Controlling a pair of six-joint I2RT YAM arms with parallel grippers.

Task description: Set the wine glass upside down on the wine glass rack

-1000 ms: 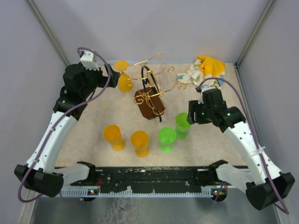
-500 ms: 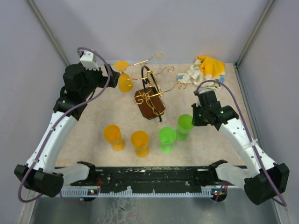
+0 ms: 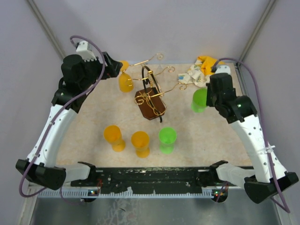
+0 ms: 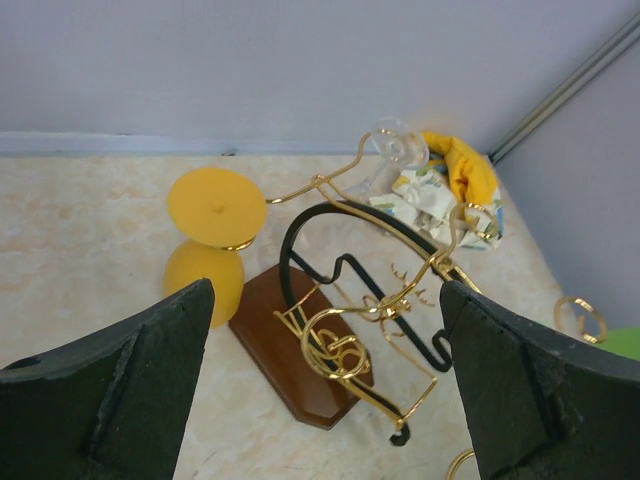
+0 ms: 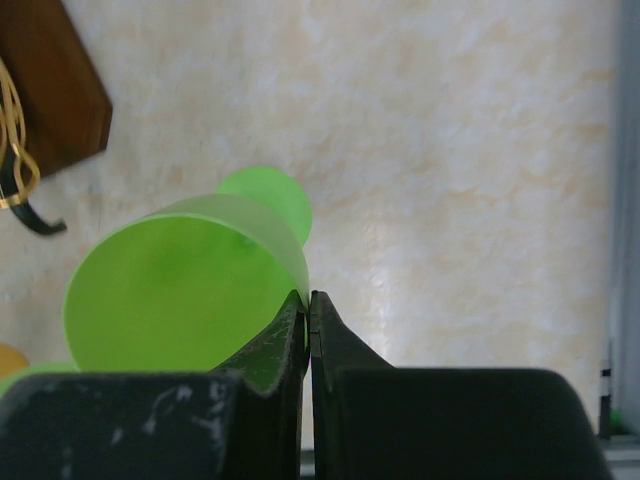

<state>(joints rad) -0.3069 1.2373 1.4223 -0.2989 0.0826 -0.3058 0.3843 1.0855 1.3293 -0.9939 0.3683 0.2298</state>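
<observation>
A green wine glass [image 3: 199, 99] hangs in the air at the right of the table, mouth toward the wrist camera. My right gripper [image 5: 308, 300] is shut on its rim [image 5: 300, 275], one finger inside the bowl and one outside. The wine glass rack [image 3: 151, 105], gold wire on a brown wooden base [image 4: 290, 340], stands at the middle back. A yellow glass [image 4: 210, 240] hangs upside down from one rack arm at the left. My left gripper [image 4: 325, 300] stands open and empty, just left of the rack and above it.
Two orange glasses [image 3: 114, 137] [image 3: 140, 143] and one more green glass [image 3: 167, 138] stand upright near the front. A crumpled yellow and patterned cloth [image 3: 206, 70] lies at the back right corner. Grey walls close in three sides of the table.
My right gripper closed on the green glass's rim and carried it up, toward the back right. The left arm drew back a little from the hung yellow glass.
</observation>
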